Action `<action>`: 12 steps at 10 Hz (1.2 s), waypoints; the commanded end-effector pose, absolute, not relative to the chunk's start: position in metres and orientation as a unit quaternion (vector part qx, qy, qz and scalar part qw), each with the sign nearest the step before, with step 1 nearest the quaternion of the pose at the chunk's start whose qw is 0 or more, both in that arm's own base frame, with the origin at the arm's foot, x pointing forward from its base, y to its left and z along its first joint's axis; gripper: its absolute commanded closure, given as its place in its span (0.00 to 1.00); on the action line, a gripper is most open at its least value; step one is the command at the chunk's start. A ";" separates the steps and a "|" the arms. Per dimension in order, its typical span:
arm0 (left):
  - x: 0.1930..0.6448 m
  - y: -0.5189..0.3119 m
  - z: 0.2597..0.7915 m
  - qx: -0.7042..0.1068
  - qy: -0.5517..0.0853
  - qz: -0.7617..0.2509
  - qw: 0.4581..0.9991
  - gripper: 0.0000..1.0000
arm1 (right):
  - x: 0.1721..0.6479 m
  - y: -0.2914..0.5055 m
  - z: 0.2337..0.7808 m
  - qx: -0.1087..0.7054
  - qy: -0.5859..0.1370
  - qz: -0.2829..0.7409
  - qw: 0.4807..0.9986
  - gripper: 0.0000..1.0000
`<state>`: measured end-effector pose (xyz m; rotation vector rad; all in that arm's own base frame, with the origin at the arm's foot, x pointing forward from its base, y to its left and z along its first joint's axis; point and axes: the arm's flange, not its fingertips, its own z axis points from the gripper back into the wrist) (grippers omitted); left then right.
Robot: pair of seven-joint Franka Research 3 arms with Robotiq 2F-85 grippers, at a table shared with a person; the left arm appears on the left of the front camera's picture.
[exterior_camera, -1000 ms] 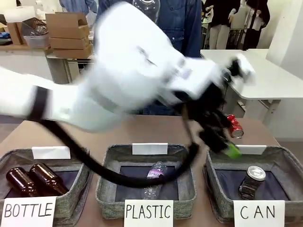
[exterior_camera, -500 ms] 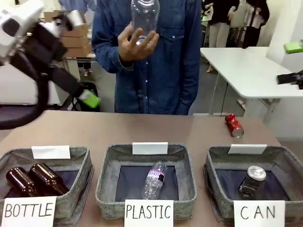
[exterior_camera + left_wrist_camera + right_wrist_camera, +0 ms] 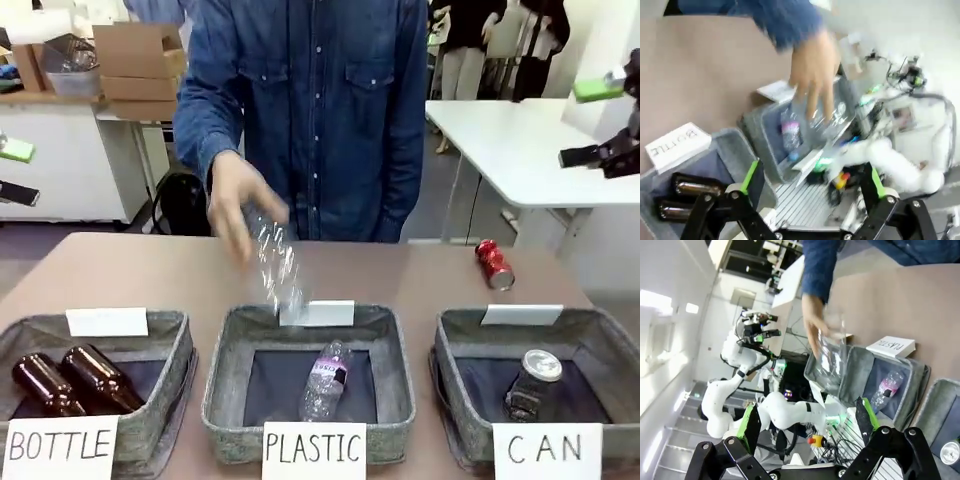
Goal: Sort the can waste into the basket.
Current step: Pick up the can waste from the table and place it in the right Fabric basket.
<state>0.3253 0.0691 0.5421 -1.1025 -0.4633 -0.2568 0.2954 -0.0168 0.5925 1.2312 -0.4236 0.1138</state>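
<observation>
clear bottle [image 3: 275, 262] blurred, dark can [image 3: 530, 385] in basket [image 3: 452, 388], left pincer [image 3: 812, 177] and right pincer [image 3: 806, 419] released

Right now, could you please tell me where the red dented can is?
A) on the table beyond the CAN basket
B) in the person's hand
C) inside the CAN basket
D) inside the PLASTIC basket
A: the red can lies on the bare table, past the far rim of the CAN basket, while the dark can sits inside that basket.
</observation>
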 end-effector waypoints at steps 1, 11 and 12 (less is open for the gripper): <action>0.319 0.038 0.556 -0.467 -0.194 -0.181 0.844 0.00 | 0.291 -0.010 0.594 0.571 -0.194 0.062 0.795 0.00; 0.319 0.038 0.556 -0.467 -0.194 -0.181 0.844 0.00 | 0.291 -0.010 0.594 0.571 -0.194 0.062 0.795 0.00; 0.319 0.038 0.556 -0.467 -0.194 -0.181 0.844 0.00 | 0.291 -0.010 0.594 0.571 -0.194 0.062 0.795 0.00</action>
